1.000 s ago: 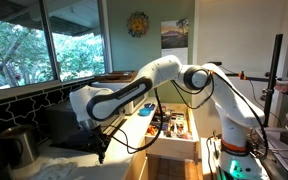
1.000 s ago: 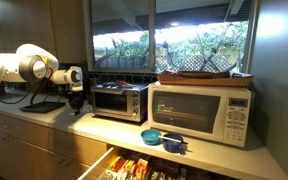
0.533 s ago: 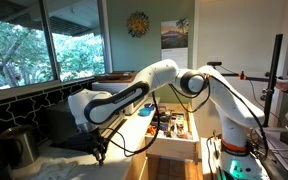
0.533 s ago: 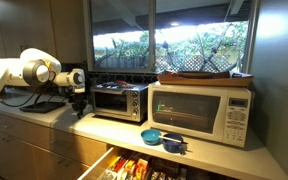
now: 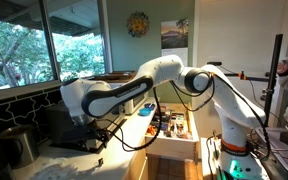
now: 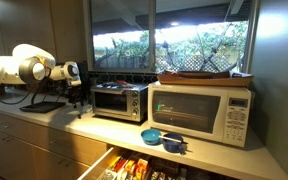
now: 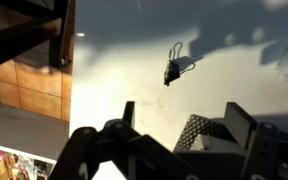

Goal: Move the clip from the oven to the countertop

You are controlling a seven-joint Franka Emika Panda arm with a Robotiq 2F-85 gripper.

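Claw [image 7: 179,122] lifted, jaws spread, clip [image 7: 174,68] on countertop [image 7: 124,55]

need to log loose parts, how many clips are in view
1: the clip lies on the countertop, clear of the open pincer; the oven could hide more.

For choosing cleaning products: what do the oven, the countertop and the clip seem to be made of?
The oven: silver metal casing, probably stainless steel, with a dark glossy glass door. The countertop: pale, smooth, fairly matte; stone or laminate, I cannot tell which. The clip: dark body with thin wire loops, likely metal, but too small to be sure.
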